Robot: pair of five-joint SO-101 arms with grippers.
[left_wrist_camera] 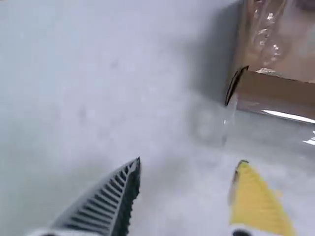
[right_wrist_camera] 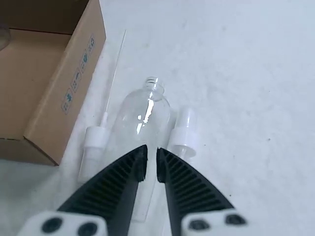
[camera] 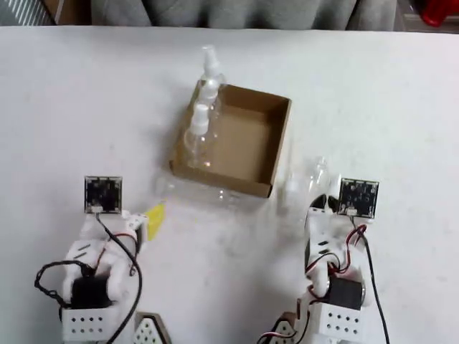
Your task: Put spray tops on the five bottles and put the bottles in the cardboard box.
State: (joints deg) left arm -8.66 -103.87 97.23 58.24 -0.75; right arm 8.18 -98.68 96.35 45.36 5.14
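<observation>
- White table point(camera: 72, 93) seen from above, with two robot arms at its near edge.
- The left gripper point(left_wrist_camera: 189, 162), one grey finger and one yellow, hangs low over bare table with its fingers spread wide and nothing between them. It sits near the cardboard box's front left corner.
- A clear bottle point(camera: 219, 193) lies on its side on the table, just in front of the box's front wall.
- The cardboard box point(camera: 281, 140) sits mid-table, open at the top.
- Three capped bottles are inside it along the left wall: a rear bottle, a middle bottle and a front bottle point(camera: 197, 136), each wearing a white spray top.
- Right of the box, a loose spray top with a long tube point(right_wrist_camera: 93, 145) lies just beside the box wall.
- Next to it lies an uncapped bottle point(right_wrist_camera: 146, 110), then a second spray top point(right_wrist_camera: 184, 130).
- The right gripper point(right_wrist_camera: 151, 150) hangs above the uncapped bottle, black fingers drawn almost together, gripping nothing.
</observation>
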